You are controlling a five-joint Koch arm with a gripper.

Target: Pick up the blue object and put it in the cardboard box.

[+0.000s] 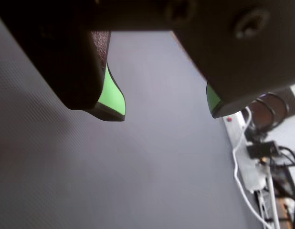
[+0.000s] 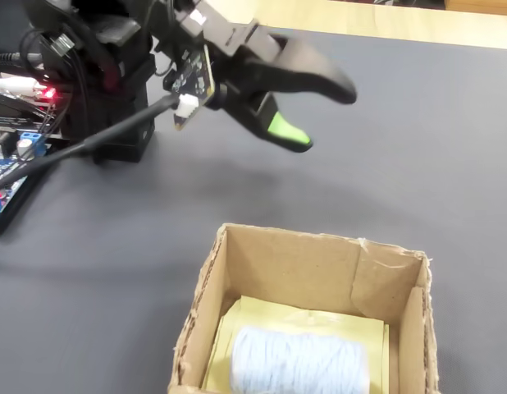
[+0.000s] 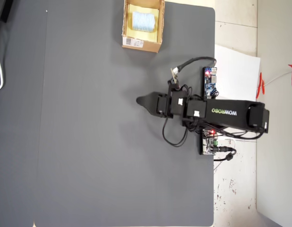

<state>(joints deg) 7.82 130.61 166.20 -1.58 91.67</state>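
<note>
Blue object [image 2: 299, 361] already lies inside the cardboard box [image 2: 307, 267], resting on the pale yellow bottom, lying on its side. Overhead view agrees: blue object [image 3: 142, 20] sits in the cardboard box [image 3: 141, 44] at the top edge of the dark grey surface [image 3: 89, 142]. So the placing looks done; nothing of the task seems left except maybe parking the arm.

Gripper [image 1: 166, 112] is empty. In the wrist view the two fingers [image 1: 111, 98] with green pads stand well apart, only bare surface showing between them. Fixed view shows the gripper [image 2: 319, 111] raised above the surface, well apart from the box, one green pad visible, nothing held. In the overhead view the gripper [image 3: 141, 100] points left from the arm [image 3: 221, 113], well apart from the box, no contact with anything.

Blue circuit board [image 3: 210, 82] with lights sits near the arm base, just off the mat's right edge; cables around it. Not part of the task.

Judgement: task essentially complete, object in box, fingers released and clear of it.
</note>
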